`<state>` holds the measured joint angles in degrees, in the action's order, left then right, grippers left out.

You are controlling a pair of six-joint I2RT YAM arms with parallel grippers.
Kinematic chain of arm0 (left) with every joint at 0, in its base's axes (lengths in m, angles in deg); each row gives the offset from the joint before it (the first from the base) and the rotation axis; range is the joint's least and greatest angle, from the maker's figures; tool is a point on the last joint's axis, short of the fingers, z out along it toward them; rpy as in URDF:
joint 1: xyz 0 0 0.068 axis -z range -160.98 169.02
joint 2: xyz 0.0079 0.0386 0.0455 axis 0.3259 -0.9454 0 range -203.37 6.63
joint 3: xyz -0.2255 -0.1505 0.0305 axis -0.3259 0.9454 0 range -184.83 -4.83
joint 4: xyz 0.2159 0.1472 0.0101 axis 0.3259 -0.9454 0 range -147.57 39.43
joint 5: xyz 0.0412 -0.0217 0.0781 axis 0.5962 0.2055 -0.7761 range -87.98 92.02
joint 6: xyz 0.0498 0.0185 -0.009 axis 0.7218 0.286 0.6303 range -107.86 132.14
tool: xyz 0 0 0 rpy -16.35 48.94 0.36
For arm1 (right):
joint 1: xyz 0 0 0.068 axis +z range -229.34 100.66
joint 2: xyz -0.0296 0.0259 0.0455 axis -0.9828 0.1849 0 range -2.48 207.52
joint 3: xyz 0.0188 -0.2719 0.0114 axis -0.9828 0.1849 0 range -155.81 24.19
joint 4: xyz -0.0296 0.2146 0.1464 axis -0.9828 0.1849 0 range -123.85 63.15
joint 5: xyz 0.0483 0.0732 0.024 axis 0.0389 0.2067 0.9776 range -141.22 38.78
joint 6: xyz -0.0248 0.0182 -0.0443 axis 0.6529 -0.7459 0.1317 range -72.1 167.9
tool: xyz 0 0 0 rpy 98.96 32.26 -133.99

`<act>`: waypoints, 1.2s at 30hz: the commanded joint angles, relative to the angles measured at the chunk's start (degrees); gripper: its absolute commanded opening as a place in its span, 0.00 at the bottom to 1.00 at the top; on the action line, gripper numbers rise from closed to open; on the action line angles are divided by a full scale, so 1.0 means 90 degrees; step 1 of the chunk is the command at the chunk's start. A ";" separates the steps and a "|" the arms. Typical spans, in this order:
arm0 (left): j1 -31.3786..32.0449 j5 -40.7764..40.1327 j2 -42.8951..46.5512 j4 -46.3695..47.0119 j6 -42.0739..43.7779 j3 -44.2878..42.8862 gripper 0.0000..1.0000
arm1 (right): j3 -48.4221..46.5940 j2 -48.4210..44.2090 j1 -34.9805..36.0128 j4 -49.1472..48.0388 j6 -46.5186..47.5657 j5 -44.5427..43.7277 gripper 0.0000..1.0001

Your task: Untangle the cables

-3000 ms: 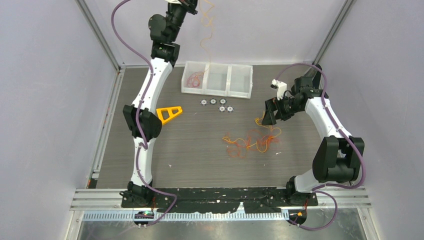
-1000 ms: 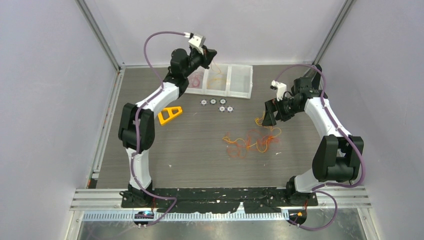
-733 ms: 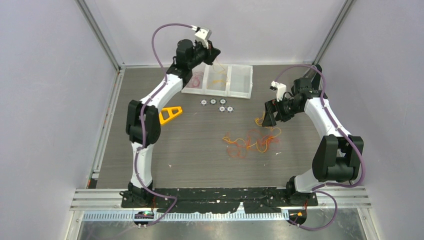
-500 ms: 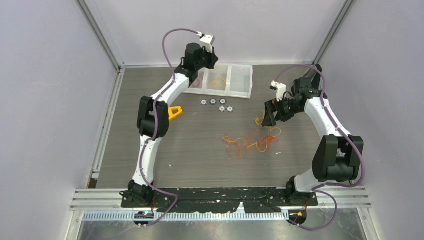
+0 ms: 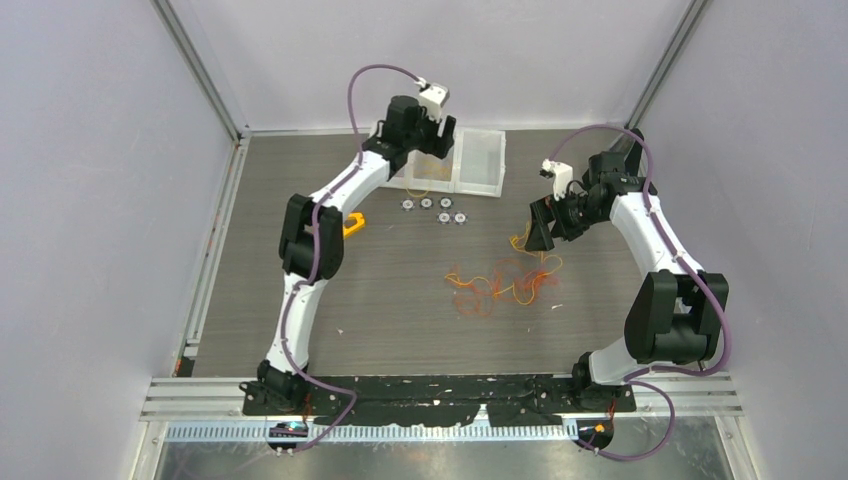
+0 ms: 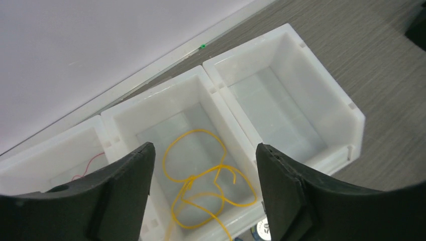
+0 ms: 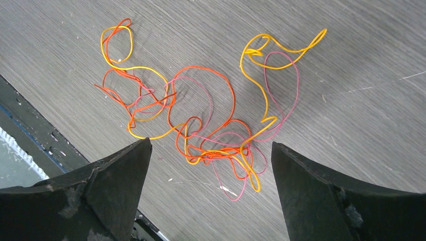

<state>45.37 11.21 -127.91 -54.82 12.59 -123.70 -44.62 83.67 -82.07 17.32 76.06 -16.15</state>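
A tangle of yellow, orange and pink-red cables (image 5: 500,284) lies on the table's middle right, seen close in the right wrist view (image 7: 201,125). My right gripper (image 5: 538,232) hovers above its far side, open (image 7: 211,143), nothing between its fingers. My left gripper (image 5: 437,142) hangs over the middle one of three white bins (image 5: 478,160), open (image 6: 204,146) and empty. Below it a loose yellow cable (image 6: 201,173) lies coiled in the middle bin (image 6: 161,103). A thin red cable (image 6: 90,163) shows in the left bin. The right bin (image 6: 326,73) holds nothing.
Several small round discs (image 5: 433,208) sit on the table just in front of the bins. A yellow triangular frame (image 5: 352,222) lies partly hidden behind the left arm. Grey walls close in the table on three sides.
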 commanded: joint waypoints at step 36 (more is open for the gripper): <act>-0.2895 0.3223 0.5689 -0.1247 -0.1847 0.4863 0.97 | -0.5307 0.5135 0.3917 -0.2448 -0.0963 -0.1618 0.48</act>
<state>20.69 40.63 -77.77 -65.66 -5.16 -79.60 -86.74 128.96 -46.92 -6.54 65.86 -28.07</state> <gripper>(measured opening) 0.972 0.483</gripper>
